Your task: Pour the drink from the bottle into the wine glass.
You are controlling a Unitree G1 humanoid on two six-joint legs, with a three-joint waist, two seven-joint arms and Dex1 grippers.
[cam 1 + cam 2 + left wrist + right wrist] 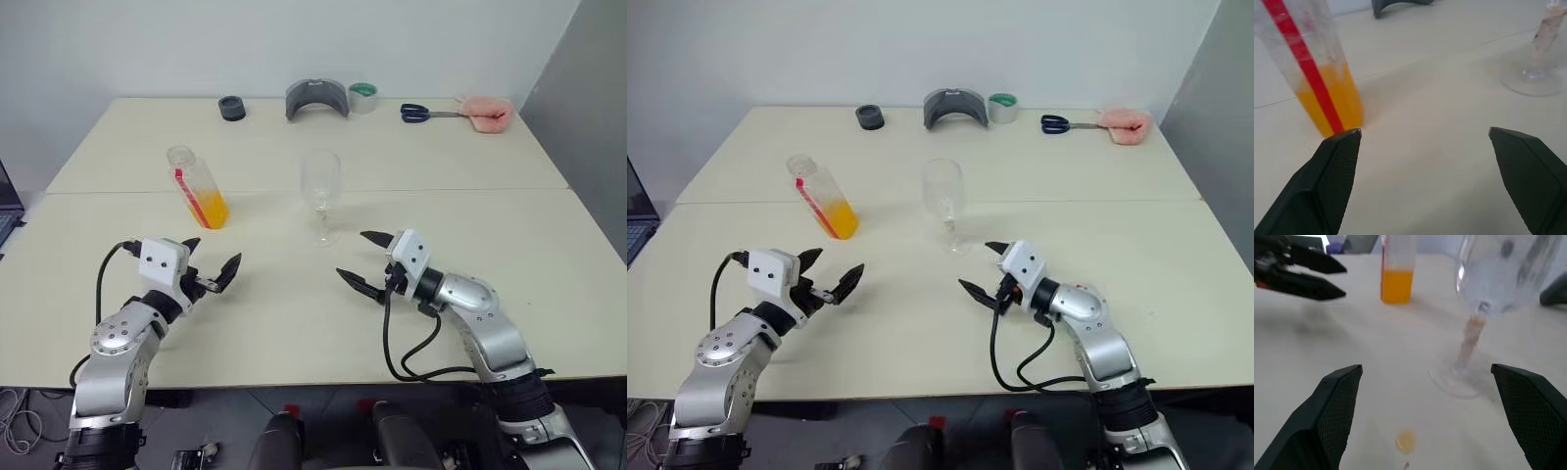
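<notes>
A wide cream table (pixel 294 323) carries everything; a seam is seen running across it behind the task items. Along the far edge, well apart from the work area, a grey curved holder (pixel 316 99), a black ring (pixel 232 108), a green tape roll (pixel 363 96), scissors (pixel 423 114) and a pink cloth (pixel 486 112) are parked, presumably to keep the pour zone free. The left gripper (pixel 211 264) is held low and level just in front of the bottle (pixel 198 187), jaws spread wide with nothing between them; the line-up suggests a side grasp is being set up. The right gripper (pixel 361 262) is held near the wine glass (pixel 320 194), jaws likewise spread and empty, probably to steady the stem or foot. The bottle is stood upright and no cap is seen on it, left of the glass and apart from it; the drink (pixel 213 210) fills only its lower part. The glass is stood upright mid-table and looks empty. A small orange drop (pixel 1406 441) is seen on the table near the glass foot. Pouring is judged not yet started.
</notes>
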